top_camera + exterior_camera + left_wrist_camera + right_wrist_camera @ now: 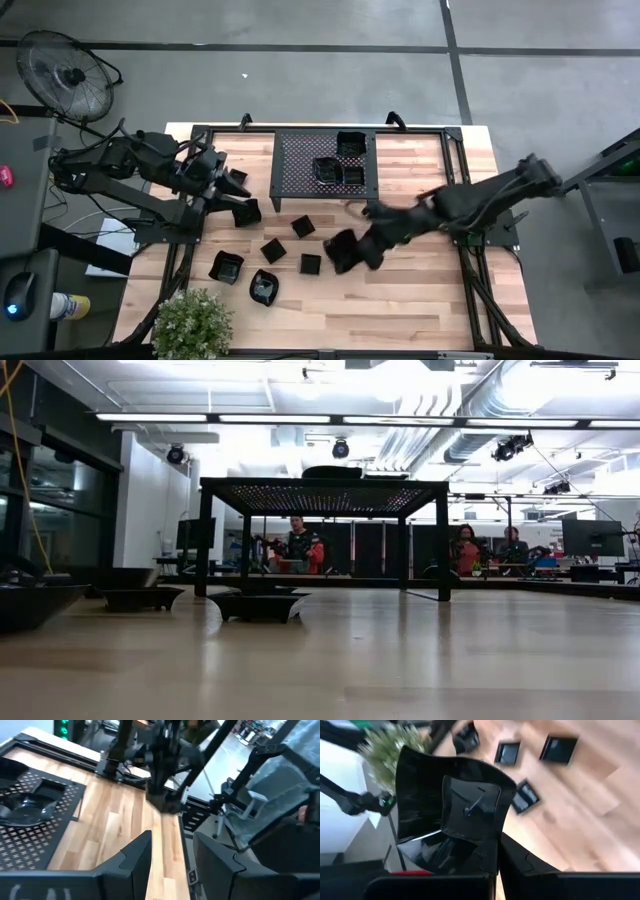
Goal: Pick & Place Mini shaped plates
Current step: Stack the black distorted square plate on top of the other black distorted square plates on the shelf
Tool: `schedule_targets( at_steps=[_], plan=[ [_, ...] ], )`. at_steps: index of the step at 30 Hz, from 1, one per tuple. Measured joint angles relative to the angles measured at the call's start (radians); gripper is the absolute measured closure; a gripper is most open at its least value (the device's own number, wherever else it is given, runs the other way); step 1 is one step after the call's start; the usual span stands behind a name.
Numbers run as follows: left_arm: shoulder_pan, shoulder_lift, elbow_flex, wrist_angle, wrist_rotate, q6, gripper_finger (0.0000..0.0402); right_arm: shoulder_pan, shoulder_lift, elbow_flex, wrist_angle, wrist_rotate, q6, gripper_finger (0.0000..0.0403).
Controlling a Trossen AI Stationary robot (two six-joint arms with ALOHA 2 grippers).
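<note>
On the table: a pale wooden plank top (400,300) carries loose black mini shaped plates (272,251) in its left half, some square, some wavy-rimmed.
Right gripper: its fingers (530,865) are clamped tight on one glossy wavy-rimmed plate (452,805), lifted above the middle of the table (345,250).
Left gripper: its fingers (132,865) stand partly apart with nothing between them, near the table's left edge (225,185).
Rack: a black perforated rack (300,170) stands at the far side; three plates (340,160) sit on top.
Near corner: a small green plant (190,325).
Room beyond: grey floor with dark lines, a floor fan (62,72) at far left; people (298,545) sit at desks under strip lights.
Writing: none readable.
</note>
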Motion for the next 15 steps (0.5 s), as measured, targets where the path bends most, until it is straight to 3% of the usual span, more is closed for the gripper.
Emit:
schedule_targets(
  at_steps=[9,15],
  plan=[
    [0.000,0.000,0.000,0.000,-0.071,-0.011,0.0259,-0.189,-0.195,0.001,-0.147,-0.008,-0.159,0.0403],
    [0.000,0.002,0.000,0.000,-0.154,-0.024,0.0259,-0.431,-0.234,0.001,-0.205,-0.104,-0.313,0.0403]
  ],
)
